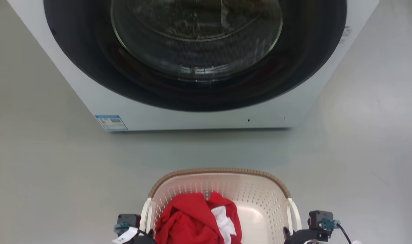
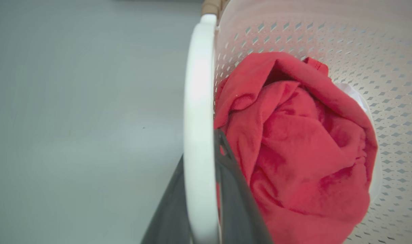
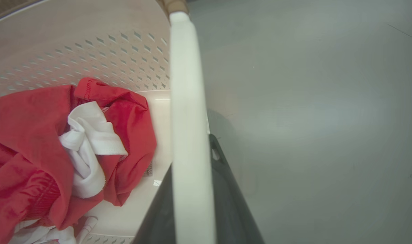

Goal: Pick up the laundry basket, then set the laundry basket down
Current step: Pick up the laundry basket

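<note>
The left fingers (image 2: 238, 200) squeeze one white handle (image 2: 199, 101) of the laundry basket (image 1: 223, 171). The right fingers (image 3: 228, 200) hold the other handle (image 3: 189, 84). Red clothes (image 1: 189, 220) lie inside it.

Washing machine (image 1: 192, 118) at twelve o'clock on the floor (image 1: 40, 169); laundry basket (image 1: 260, 193) at six o'clock before it, apart, with clothes (image 1: 189, 220) inside toward its nine o'clock side.

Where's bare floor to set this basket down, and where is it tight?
Open grey floor lies between the white front-loading washing machine and the cream-white perforated plastic laundry basket, and wider stretches flank the basket left and right. Crowded: the red and white clothes fill the basket's left half.
</note>
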Robot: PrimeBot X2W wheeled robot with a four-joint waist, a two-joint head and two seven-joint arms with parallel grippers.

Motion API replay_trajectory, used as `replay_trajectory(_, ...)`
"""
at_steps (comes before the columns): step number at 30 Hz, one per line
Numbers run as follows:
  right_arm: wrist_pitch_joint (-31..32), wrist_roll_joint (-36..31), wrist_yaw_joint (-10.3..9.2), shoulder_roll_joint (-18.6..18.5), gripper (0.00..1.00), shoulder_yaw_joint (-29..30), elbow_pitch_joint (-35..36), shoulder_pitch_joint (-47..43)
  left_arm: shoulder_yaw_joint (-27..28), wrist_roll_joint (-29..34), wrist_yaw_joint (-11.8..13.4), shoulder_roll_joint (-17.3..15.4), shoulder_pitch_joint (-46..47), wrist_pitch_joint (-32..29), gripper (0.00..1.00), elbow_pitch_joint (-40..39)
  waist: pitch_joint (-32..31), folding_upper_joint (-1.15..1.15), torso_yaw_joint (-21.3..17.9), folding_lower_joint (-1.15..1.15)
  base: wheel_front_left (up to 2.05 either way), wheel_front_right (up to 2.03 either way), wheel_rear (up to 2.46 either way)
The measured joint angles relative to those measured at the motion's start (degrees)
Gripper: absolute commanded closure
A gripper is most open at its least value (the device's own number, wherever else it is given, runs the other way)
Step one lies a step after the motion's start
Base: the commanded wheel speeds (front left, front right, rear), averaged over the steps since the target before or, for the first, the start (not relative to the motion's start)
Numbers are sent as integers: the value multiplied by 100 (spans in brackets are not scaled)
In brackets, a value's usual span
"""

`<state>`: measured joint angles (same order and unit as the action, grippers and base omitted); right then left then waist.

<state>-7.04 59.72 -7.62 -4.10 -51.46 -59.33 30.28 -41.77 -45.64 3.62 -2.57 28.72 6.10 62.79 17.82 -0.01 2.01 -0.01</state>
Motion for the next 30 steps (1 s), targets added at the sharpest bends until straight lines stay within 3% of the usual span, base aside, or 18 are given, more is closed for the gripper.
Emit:
replay_trajectory(18,353,738,-2,2,100,-557,111,-811,-396,-356,93,-46,-843,-403,100,112,-1471,0,-64,0,0,0,0)
replay_trajectory(30,396,1087,-3,1,100,-767,71,-874,-530,-474,144,-55,-923,-519,100,104,-1845,0,-162,1,0,0,0)
